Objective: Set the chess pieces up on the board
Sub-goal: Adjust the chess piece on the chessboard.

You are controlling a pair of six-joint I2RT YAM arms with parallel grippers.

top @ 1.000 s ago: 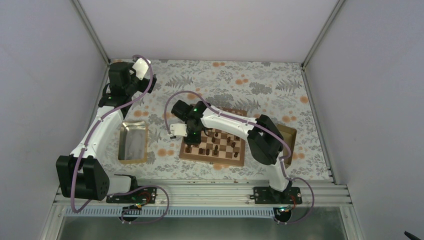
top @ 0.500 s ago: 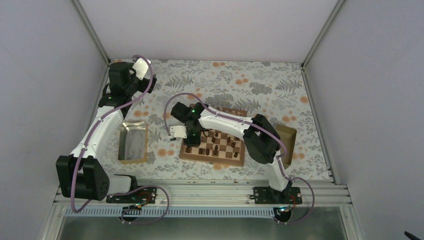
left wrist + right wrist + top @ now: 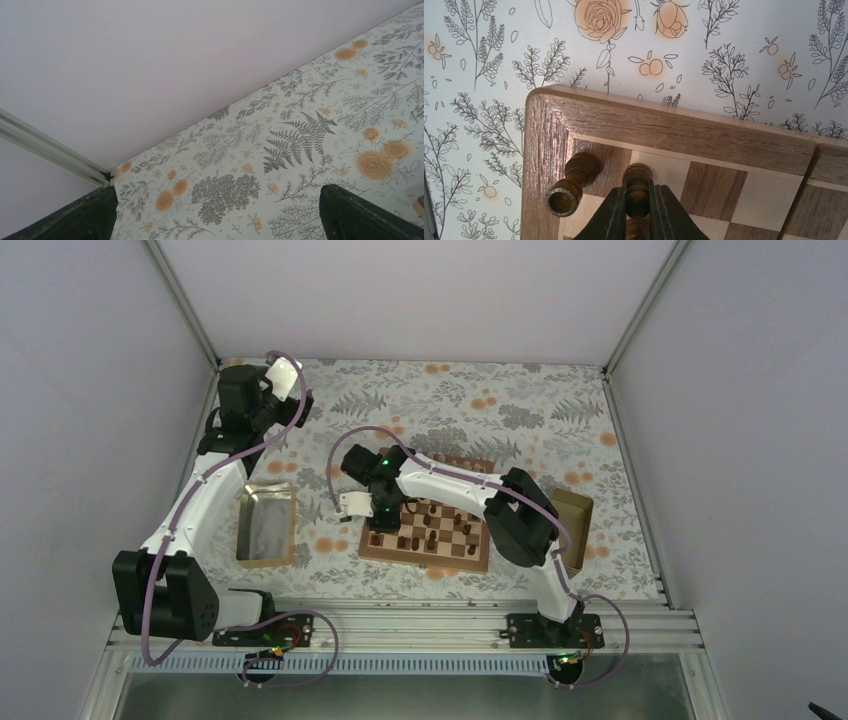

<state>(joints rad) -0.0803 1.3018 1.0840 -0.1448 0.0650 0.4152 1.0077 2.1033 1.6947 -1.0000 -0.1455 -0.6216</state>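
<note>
Right claw (image 3: pixel 638 196) pinches 1 dark turned chessman (image 3: pixel 637 176) at the grainy wooden board (image 3: pixel 674 132); left claw (image 3: pixel 217 212) spread.

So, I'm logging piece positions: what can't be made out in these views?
- Top view: the chess pieces are too small to identify, and the right arm covers the far half of the board.
- Right wrist: the jaws hide the lower part of the gripped dark piece.
- Left wrist: only a corner of the board in frame.
</note>
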